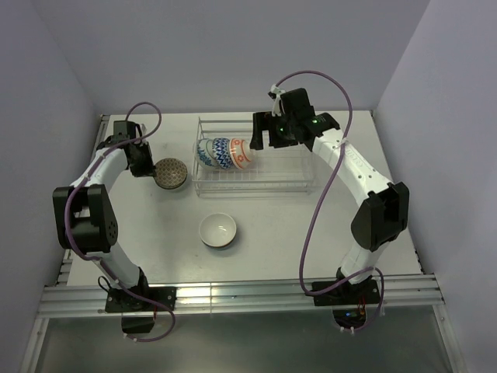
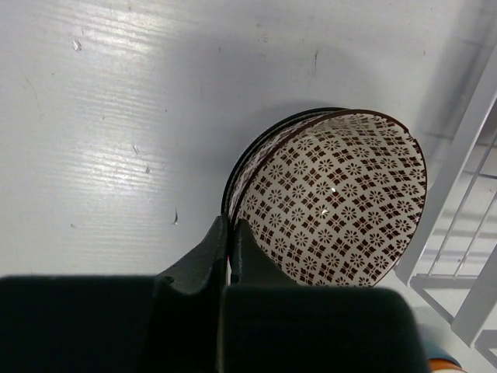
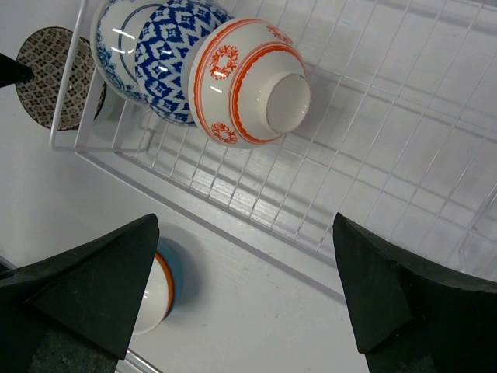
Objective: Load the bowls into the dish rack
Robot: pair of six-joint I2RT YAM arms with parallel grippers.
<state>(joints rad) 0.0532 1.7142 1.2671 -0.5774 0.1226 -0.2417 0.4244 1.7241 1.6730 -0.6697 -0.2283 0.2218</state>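
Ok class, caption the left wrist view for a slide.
Left end effector shut on the rim of the patterned bowl, beside the dish rack.

Left gripper (image 1: 154,166) touching left rim of grey-brown bowl (image 1: 172,172); bowl sitting near left edge of table (image 1: 326,233), just beside dish rack (image 1: 287,175) standing toward far edge. White bowl (image 1: 218,230) sitting upright mid-table, apart from rack. Three bowls lying on sides, nesting at rack's left end: blue-rimmed bowl (image 1: 204,151), blue-and-white bowl (image 1: 222,153), orange-red bowl (image 1: 242,151). Right gripper (image 1: 262,134) hovering, jaws apart, just beside orange-red bowl
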